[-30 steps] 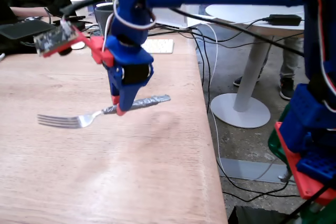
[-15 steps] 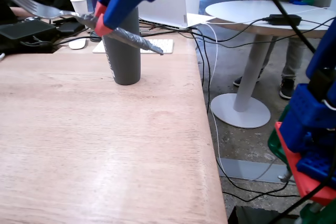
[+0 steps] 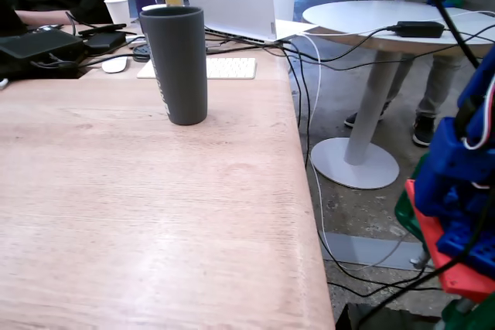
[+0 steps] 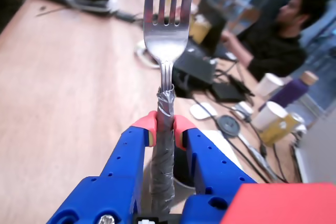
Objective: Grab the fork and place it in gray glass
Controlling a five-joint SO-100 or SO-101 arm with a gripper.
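1. White vertical lettering is seen on the gray glass [image 3: 175,65] in the fixed view, too small to be read.
2. In the wrist view the fork [image 4: 167,35] is seen running from the claw [image 4: 165,130] toward 12 o'clock, its 4 tines uppermost.
3. The claw is clamped on the fork's foil-wrapped handle, pressed between its red-tipped fingers [image 4: 145,126].
4. The gray glass stands upright on the worktop [image 3: 147,214].

Shiny metal fork [image 4: 167,19], matte gray glass [image 3: 176,63], wood-grain table [image 3: 139,206]
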